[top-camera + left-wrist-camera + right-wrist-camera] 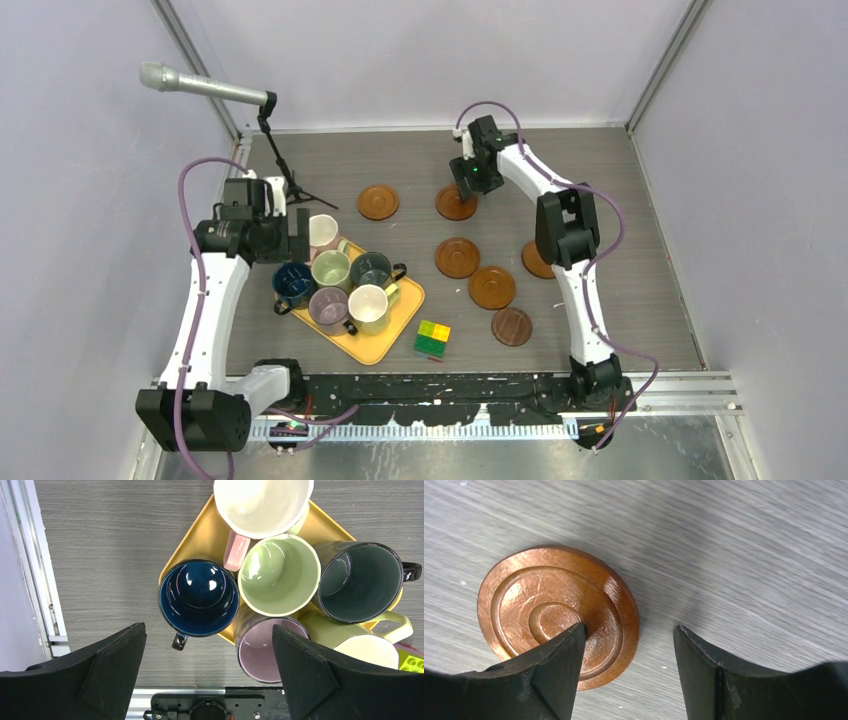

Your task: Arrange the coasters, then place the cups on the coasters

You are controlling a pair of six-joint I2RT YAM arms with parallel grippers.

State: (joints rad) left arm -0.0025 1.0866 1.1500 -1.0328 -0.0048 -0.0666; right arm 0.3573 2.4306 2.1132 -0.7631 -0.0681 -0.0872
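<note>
Coaster arranging looks to be the step in hand: the right gripper (630, 630), jaws parted astride the rim of a round reddish-brown wooden coaster (539, 600) lying flat at the far middle of the grey wood-grain table (749, 555), next needs a square pinch on that rim to lift it.

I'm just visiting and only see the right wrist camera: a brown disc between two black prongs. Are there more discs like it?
Observer: Yes. From above, six coasters lie on the table; one is partly hidden behind the right arm.
Operator: Where are the cups?
Observer: Six mugs stand bunched together on an orange tray, none on a coaster yet.
Operator: Is the other arm busy?
Observer: The left gripper hangs open above those mugs, holding nothing.
</note>
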